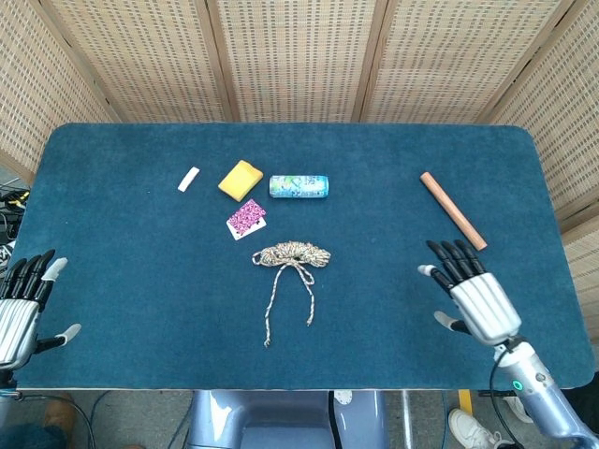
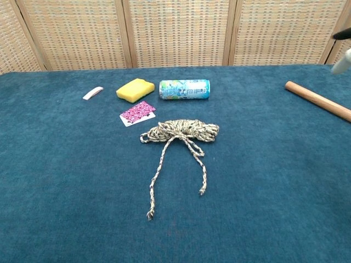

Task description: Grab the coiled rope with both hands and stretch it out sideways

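Two loose ends trail from the coiled rope (image 1: 291, 253), which lies mid-table below the pink card (image 1: 246, 218). We hold our right hand (image 1: 477, 299) over the table, fingers spread and empty, well apart from the rope. Our left hand (image 1: 21, 309) waits at the table's edge, fingers spread too.

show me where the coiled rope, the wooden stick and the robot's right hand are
coiled rope (image 2: 186, 130): chest view, middle of the coil.
wooden stick (image 1: 453, 210): head view, mid-length of the rod.
right hand (image 1: 475, 297): head view, back of the hand.
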Controlling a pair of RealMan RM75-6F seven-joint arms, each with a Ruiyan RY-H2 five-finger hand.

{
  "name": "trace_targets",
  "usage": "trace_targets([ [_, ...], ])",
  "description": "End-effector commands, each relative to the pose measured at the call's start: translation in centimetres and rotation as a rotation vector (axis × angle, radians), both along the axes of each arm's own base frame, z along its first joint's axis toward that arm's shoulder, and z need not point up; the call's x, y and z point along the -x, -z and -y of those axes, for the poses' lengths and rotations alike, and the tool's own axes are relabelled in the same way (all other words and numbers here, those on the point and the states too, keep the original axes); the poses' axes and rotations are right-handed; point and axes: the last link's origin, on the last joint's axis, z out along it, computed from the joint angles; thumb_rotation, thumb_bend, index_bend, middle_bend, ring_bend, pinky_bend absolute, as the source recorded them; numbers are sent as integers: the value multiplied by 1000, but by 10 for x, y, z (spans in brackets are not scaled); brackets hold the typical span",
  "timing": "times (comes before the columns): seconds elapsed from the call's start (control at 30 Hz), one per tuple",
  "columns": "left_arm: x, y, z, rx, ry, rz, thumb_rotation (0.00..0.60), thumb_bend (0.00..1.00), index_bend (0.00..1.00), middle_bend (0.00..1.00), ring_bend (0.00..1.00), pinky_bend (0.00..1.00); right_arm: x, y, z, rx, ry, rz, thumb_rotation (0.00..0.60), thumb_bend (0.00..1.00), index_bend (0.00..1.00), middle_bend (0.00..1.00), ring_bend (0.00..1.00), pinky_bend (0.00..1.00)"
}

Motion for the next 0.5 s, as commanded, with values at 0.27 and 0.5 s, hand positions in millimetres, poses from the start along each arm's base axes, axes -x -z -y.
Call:
trace_targets([
  [0.27, 1, 9, -5, 0, -26, -39, 600, 0, 0, 0, 0, 0, -90, 92, 50, -316, -204, -207, 600, 160, 362, 30, 0, 0],
  [0.5, -1, 14, -8, 18, -26, -54, 600, 0, 0, 0, 0, 0, -122, 145, 53, -378, -272, -299, 600, 230, 403, 30, 0, 0],
])
